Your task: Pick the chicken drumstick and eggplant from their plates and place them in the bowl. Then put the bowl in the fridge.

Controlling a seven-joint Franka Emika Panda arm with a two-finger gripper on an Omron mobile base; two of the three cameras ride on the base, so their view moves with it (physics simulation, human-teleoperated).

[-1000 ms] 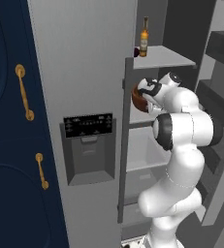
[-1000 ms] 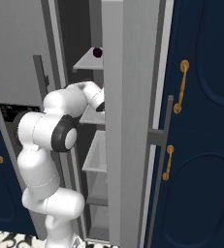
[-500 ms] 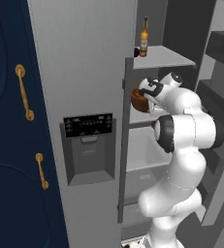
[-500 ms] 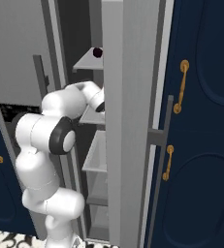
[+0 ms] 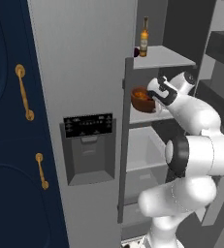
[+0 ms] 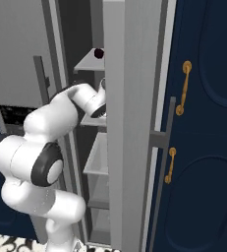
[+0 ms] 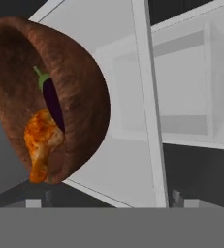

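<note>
Evidently jaws (image 5: 151, 99) have let go of bowl (image 5: 141, 98).

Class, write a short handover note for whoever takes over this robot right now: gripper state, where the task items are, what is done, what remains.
Gripper: at the rim of the bowl, which sits at the fridge's middle shelf; the fingers are open and have let go of it.
Chicken drumstick and eggplant: both inside the bowl.
Done: both foods loaded, bowl brought into the open fridge.
Left: finish withdrawing the arm.
</note>
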